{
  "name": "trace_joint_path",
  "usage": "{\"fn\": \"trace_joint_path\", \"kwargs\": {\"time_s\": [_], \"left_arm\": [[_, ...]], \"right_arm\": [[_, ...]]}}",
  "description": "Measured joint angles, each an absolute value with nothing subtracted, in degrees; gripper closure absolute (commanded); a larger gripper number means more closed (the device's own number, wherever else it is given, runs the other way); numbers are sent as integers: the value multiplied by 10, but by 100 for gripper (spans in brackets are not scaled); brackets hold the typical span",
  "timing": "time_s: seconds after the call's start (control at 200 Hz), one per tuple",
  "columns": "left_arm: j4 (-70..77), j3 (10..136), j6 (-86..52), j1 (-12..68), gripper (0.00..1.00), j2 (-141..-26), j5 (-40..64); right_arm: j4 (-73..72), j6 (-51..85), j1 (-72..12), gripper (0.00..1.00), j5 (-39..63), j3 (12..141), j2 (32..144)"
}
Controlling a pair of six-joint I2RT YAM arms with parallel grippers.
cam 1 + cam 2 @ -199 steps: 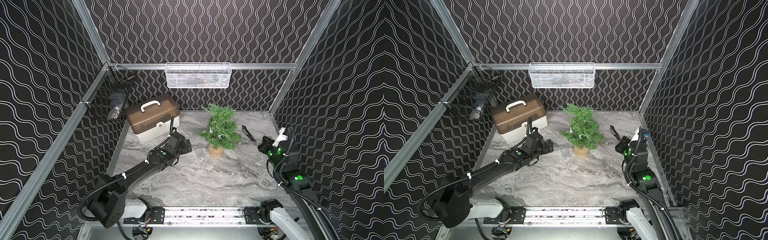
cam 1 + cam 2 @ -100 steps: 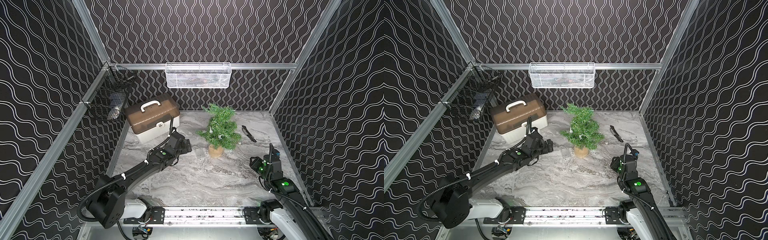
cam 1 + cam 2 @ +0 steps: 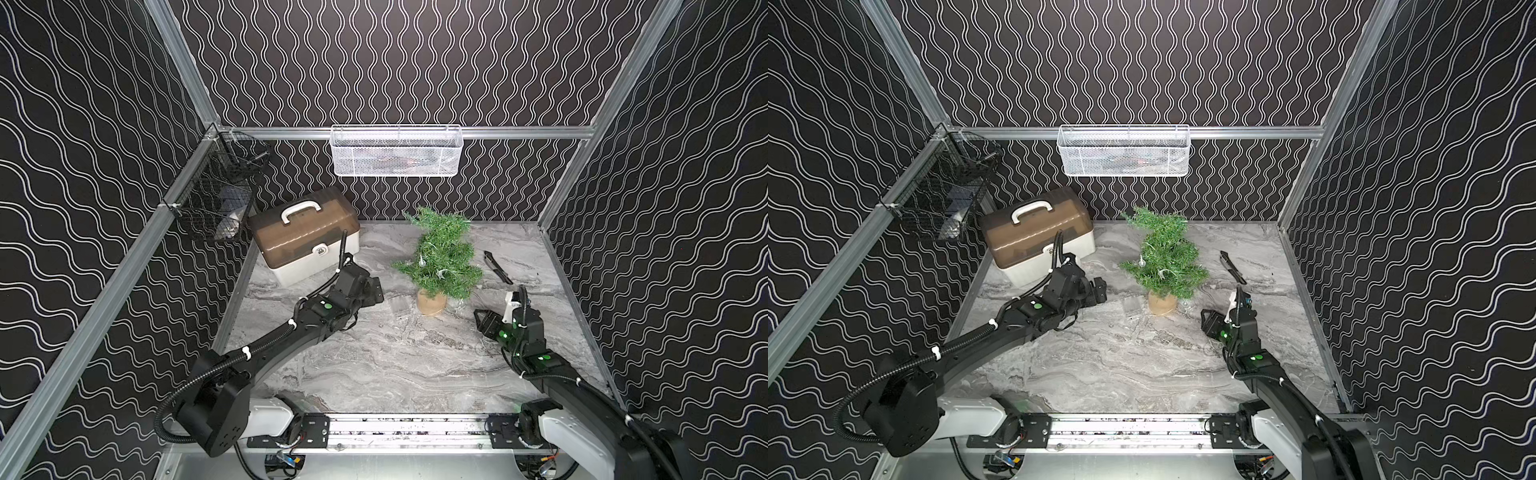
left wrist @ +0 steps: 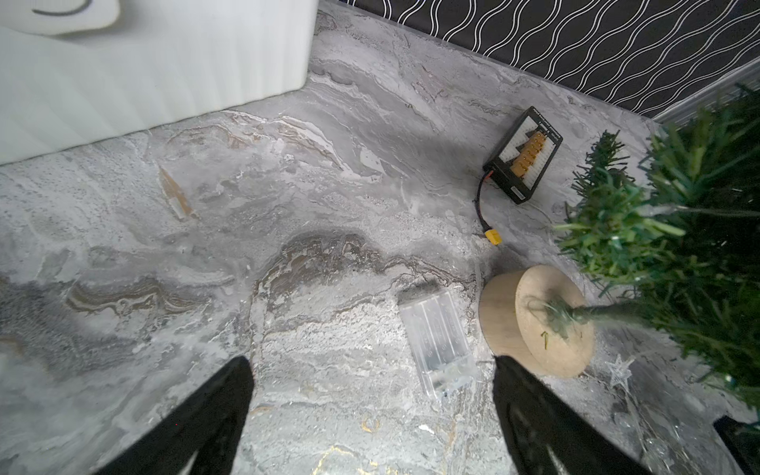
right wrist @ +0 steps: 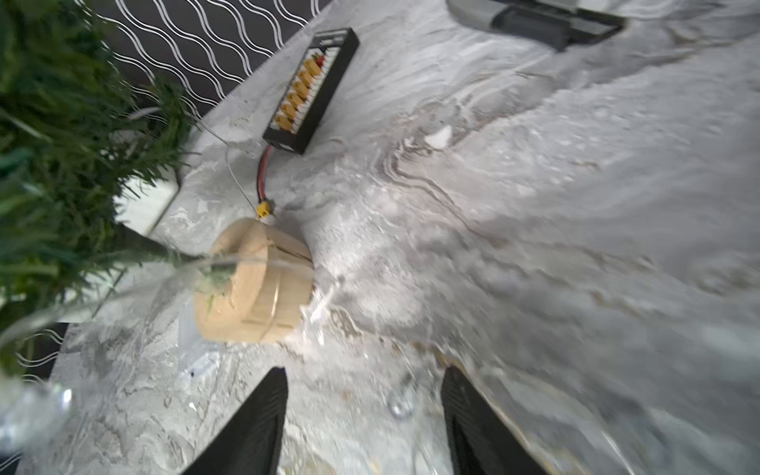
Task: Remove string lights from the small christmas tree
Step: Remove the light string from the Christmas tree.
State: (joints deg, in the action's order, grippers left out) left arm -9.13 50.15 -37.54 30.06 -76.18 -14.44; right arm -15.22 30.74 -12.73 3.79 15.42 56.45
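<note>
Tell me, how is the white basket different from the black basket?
The white basket is long and fine-meshed, hung on the back rail; the black basket is shorter, deeper and open-wired, hung on the side rail. Both hang above the table and hold things too small to tell.

The grey marbled table (image 3: 395, 365) carries a case (image 3: 307, 245) back left, the tree (image 3: 440, 257) mid-back, a clear box (image 3: 400, 306) beside its base, trailing lights (image 4: 620, 371), and a black connector board (image 3: 496, 267) behind the tree.

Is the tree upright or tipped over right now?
Upright: the small christmas tree stands on its tan base, which sits flat on the table.
</note>
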Motion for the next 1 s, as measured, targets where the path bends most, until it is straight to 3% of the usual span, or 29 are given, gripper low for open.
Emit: {"fn": "trace_joint_path", "kwargs": {"time_s": [0.26, 0.716, 0.901, 1.001], "left_arm": [[-93, 502, -375, 301, 5, -762, -146], [-102, 505, -374, 301, 5, -769, -148], [-103, 506, -374, 300, 5, -766, -149], [-103, 505, -373, 300, 5, -761, -150]], "right_arm": [[-328, 293, -151, 40, 52, 177, 702], [-389, 265, -194, 40, 17, 184, 752], [-422, 263, -196, 47, -11, 209, 806], [-442, 263, -196, 58, -29, 215, 826]]}}
